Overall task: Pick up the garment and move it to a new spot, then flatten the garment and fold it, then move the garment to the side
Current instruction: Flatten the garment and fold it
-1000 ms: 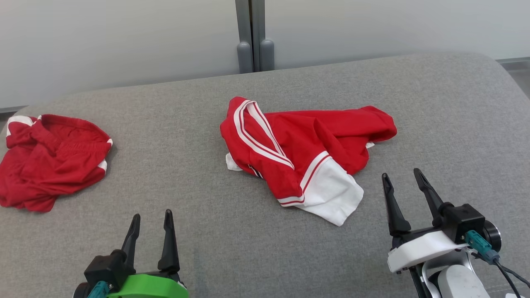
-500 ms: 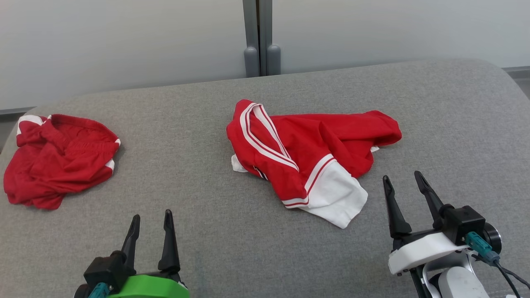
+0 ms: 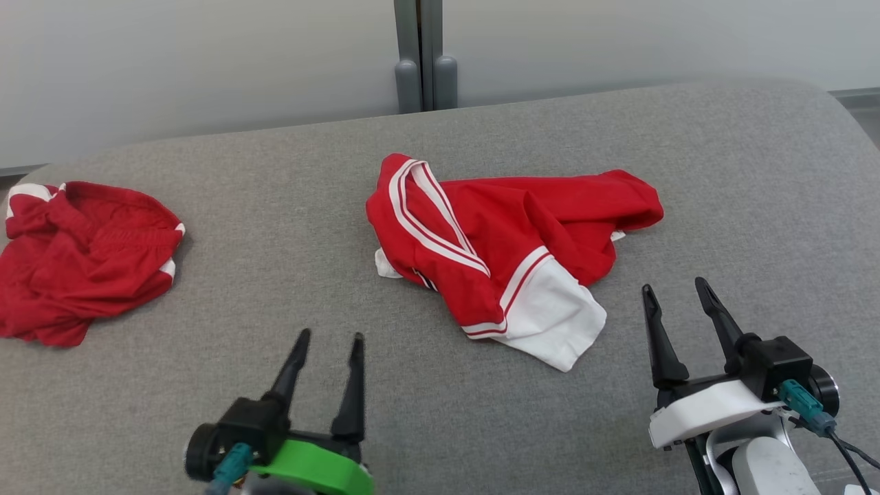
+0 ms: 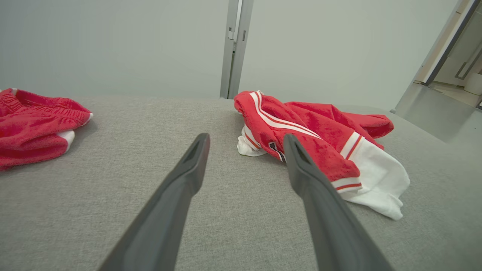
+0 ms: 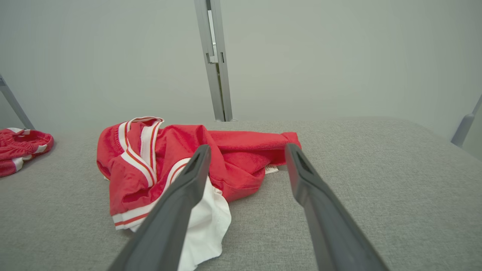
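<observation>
One jersey (image 3: 509, 234), one shorts pile (image 3: 82, 261), two spread end effectors (image 3: 331, 335) (image 3: 673, 284).

Open grey bench (image 3: 275, 275) between red shorts (image 3: 82, 261), far left, and crumpled red-and-white garment (image 3: 509, 240), centre. Open fabric right of garment. Wall post (image 3: 419, 55) behind far edge.

Grey surface (image 3: 275, 289): red jersey (image 3: 509, 234), red shorts (image 3: 82, 268)

Setting: a bare indoor test room or lab. Evidence: plain pale wall panels (image 3: 172, 62) joined by a grey metal post (image 3: 419, 41), and a broad grey fabric-covered padded surface (image 3: 722, 206). A dark-framed doorway (image 4: 449, 41) opens at one side.
</observation>
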Available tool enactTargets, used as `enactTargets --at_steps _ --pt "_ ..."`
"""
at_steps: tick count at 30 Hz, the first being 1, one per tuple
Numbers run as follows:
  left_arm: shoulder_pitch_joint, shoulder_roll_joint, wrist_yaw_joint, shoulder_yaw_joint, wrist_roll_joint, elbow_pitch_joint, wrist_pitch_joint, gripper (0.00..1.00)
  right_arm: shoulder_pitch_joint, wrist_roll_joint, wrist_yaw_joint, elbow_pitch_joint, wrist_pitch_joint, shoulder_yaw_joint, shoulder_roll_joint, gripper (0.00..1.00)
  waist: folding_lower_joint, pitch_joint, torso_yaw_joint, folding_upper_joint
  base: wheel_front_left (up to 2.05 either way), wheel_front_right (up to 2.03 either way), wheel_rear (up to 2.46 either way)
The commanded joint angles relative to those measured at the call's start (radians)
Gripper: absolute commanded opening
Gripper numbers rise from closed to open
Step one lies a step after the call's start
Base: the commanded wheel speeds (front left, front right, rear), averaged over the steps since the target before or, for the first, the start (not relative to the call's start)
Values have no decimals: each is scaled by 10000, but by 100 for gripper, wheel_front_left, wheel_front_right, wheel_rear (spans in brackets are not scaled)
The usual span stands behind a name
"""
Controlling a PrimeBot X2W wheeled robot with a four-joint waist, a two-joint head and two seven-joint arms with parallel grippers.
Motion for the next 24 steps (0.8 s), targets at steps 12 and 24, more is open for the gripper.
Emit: enactTargets --at_steps 12,24 --pt "-2724 30 62 -3571 -1240 2401 898 100 -645 246 -14 -14 -7 172 -27 100 0 984 -1442 0 0 0 0" --pt "-4409 35 1085 -3727 -2220 4845 768 49 -824 517 -14 -25 -8 -79 -22 100 0 1557 -2365 0 0 0 0"
